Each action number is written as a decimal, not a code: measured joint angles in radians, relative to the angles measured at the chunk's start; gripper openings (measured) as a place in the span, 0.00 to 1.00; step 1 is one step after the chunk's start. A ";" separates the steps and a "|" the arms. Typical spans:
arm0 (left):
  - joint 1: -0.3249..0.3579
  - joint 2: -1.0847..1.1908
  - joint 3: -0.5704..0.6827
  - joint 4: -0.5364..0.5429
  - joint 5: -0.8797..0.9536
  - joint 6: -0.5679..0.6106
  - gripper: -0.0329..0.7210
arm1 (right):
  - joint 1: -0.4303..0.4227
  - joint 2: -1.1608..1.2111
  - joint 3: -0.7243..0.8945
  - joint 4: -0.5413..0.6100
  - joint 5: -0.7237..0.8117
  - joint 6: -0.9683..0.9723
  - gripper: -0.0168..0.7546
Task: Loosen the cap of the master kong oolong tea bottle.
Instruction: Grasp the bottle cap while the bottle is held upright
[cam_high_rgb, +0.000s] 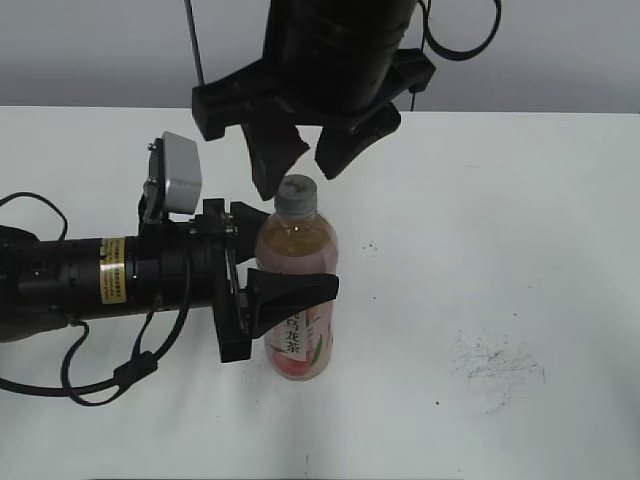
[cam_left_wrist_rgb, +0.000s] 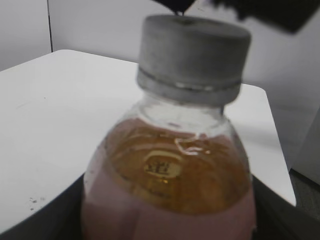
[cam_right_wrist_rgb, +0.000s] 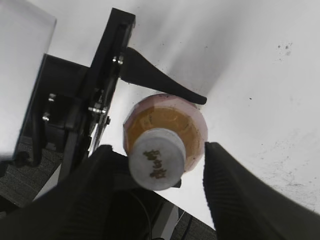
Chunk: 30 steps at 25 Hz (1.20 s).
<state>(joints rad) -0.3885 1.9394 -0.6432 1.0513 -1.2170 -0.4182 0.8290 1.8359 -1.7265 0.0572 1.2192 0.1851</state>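
Master kong oolong tea bottle (cam_high_rgb: 297, 300) upright on white worktop (cam_high_rgb: 500, 250), clamped at mid-body by left hand (cam_high_rgb: 285, 275). Cap (cam_high_rgb: 296, 193) seated on neck. Right hand (cam_high_rgb: 305, 160) directly above cap, fingers (cam_right_wrist_rgb: 240, 190) spread wide either side, not touching

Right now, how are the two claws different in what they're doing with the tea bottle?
The left claw comes in sideways and is clamped around the body of the tea bottle, one finger on each side. The right claw hangs point-down from above, its jaws spread wide on either side of the cap, touching nothing. So the left one holds the bottle while the right one is open and empty. Both are black, two-fingered, and centred on the same upright bottle.
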 joint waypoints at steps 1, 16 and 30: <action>0.000 0.000 0.000 0.000 0.000 0.000 0.64 | -0.006 0.000 0.005 0.001 0.000 0.000 0.58; 0.000 0.000 0.000 0.000 0.000 0.000 0.64 | -0.039 0.020 0.008 0.085 0.000 -0.042 0.58; 0.000 0.000 0.000 -0.002 0.000 0.000 0.64 | -0.039 0.030 0.008 0.093 0.001 -0.169 0.38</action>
<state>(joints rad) -0.3885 1.9394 -0.6432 1.0491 -1.2170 -0.4182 0.7899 1.8658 -1.7183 0.1503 1.2202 0.0162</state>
